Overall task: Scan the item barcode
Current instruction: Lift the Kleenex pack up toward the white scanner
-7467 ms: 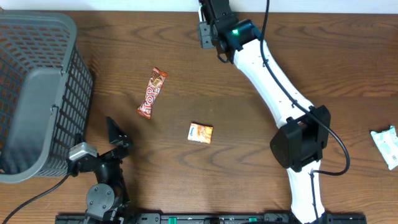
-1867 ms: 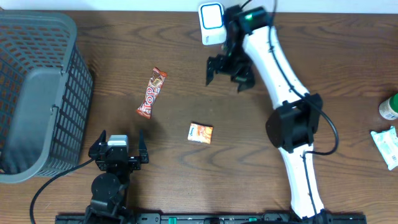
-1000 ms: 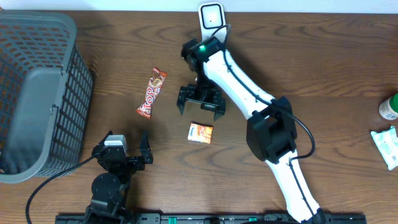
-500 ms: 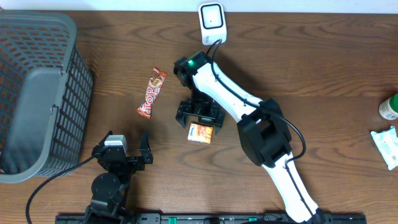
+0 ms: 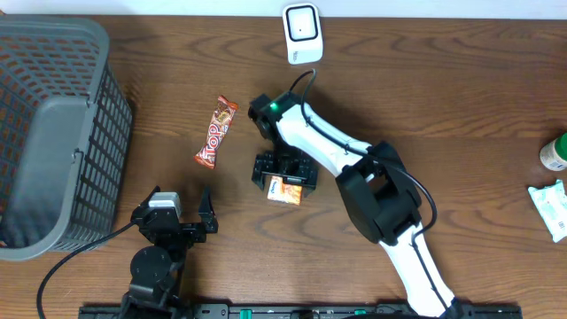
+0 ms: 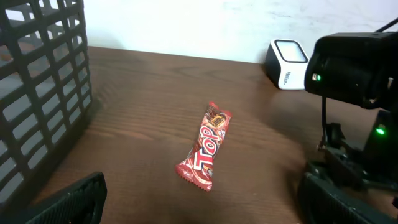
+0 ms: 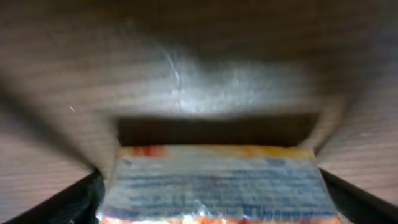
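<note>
A small orange snack packet (image 5: 285, 191) lies flat on the wooden table. My right gripper (image 5: 284, 178) has come down over it, open, with one finger on each side. In the right wrist view the packet (image 7: 214, 180) fills the gap between the dark fingertips (image 7: 84, 198), and I cannot tell whether they touch it. The white barcode scanner (image 5: 302, 22) stands at the table's far edge, also seen in the left wrist view (image 6: 287, 56). My left gripper (image 5: 174, 218) rests near the front edge, open and holding nothing.
A red Top candy bar (image 5: 216, 133) lies left of the packet. A dark mesh basket (image 5: 53, 133) fills the left side. At the far right edge stand a green bottle (image 5: 555, 152) and a white wrapper (image 5: 551, 208).
My right gripper moved from near the scanner towards the front of the table and dropped over the orange packet; its jaws have opened wider. The left arm has moved down and sideways a little.
</note>
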`<state>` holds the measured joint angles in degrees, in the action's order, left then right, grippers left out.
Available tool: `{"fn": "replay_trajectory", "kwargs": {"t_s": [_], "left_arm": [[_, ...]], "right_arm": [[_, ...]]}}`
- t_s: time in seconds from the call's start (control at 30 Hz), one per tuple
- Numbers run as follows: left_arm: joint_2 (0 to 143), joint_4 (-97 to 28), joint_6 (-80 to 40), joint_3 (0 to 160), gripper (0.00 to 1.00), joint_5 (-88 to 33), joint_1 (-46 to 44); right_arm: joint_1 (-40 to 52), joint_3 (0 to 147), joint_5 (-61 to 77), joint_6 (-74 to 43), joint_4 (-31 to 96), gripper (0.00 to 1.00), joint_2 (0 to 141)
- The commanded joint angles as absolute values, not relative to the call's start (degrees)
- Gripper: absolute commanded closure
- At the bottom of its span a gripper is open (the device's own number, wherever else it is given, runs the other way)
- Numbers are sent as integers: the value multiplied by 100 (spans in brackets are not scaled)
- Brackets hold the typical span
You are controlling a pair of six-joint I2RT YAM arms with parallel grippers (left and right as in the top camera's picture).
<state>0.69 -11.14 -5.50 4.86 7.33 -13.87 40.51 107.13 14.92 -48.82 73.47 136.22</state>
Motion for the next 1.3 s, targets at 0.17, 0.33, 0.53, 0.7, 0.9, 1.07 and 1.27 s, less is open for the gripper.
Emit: {"fn": "replay_trajectory", "kwargs": {"t_s": [0.17,0.33,0.53,0.7,0.9,1.07,1.27], "left_arm": [[23,-1260,-456,386,2,661,-1352],[23,-1258,-456,386,2,661,-1352],[23,-1258,-456,386,2,661,-1352],[23,-1258,-456,386,2,661,-1352],[23,-1258,-456,386,2,661,-1352],[23,-1258,-458,386,2,661,-1352],[23,-1258,-458,386,2,661,-1352]], "right_arm": [[4136,10162,1494,-4602,6984,39,14016],[3948,10224,1979,-3979,7225,39,14016],[3317,10427,3059,-2735,8184,39,14016],[2655,10497,3404,-2047,8897,39,14016],[1931,10497,3721,-1463,9539,39,14016],[1608,10495,3712,-1144,9756,38,14016],[1535,10495,3719,-1057,9756,37,14016]]}}
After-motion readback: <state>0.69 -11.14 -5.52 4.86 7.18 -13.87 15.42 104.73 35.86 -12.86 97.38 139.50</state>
